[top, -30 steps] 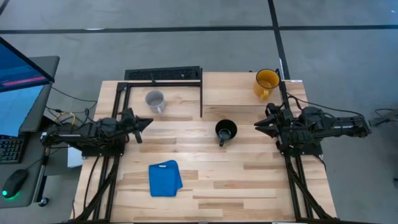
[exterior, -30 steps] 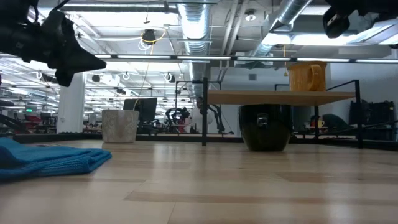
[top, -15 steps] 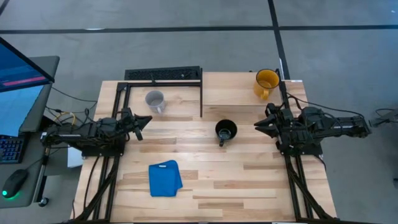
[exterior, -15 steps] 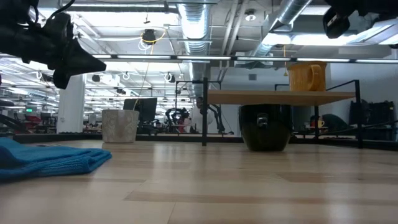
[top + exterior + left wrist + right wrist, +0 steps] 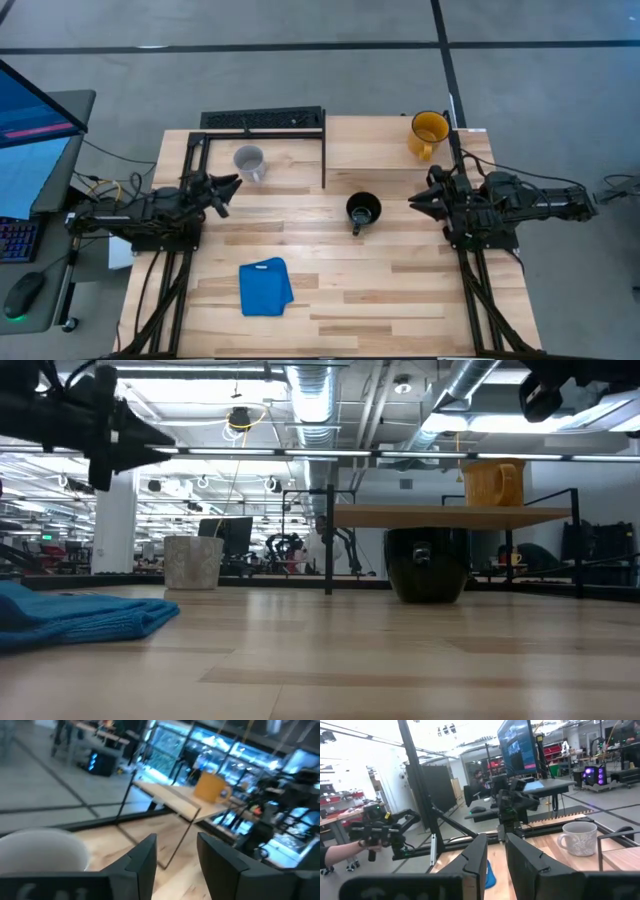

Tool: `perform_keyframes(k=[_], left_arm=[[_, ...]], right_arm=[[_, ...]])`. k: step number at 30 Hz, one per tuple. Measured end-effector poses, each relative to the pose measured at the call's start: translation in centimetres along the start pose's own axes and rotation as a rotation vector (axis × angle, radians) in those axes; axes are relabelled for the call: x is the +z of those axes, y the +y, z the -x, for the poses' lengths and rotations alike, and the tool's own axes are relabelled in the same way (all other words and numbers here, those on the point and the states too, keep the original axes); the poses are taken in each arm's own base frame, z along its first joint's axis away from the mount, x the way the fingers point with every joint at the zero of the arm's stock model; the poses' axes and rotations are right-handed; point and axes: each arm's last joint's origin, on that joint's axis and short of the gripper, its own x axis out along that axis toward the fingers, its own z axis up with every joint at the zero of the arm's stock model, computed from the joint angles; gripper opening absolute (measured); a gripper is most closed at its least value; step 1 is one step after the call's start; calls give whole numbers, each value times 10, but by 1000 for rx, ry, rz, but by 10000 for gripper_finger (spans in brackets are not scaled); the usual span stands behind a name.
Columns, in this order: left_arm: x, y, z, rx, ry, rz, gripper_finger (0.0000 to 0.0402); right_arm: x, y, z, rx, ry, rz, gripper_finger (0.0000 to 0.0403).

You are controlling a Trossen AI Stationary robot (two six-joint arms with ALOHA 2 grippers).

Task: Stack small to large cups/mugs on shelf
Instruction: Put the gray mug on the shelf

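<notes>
The pale grey-white handled mug [image 5: 248, 162] stands on the wooden surface just ahead of the left gripper [image 5: 226, 186], whose fingers are parted and empty; it is the nearer arm.

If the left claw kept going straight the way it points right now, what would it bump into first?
Probably the shelf or the orange mug on it. The left gripper, open, points past the grey-white mug toward the shelf side, and in the left wrist view the mug sits close, a little to one side of the fingers, so it should pass it by.
</notes>
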Motion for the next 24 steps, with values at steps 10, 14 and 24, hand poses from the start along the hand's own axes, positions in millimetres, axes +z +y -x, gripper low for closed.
perform_keyframes(k=[10, 14, 24], left_arm=[[23, -8, 4, -29, -15, -109, 135], [43, -16, 6, -15, 3, -166, 135], [72, -32, -1, 151, 218, -379, 135]], right_arm=[[0, -1, 0, -43, -8, 0, 93], [0, -1, 0, -43, -8, 1, 93], [0, -1, 0, -44, -8, 1, 93]])
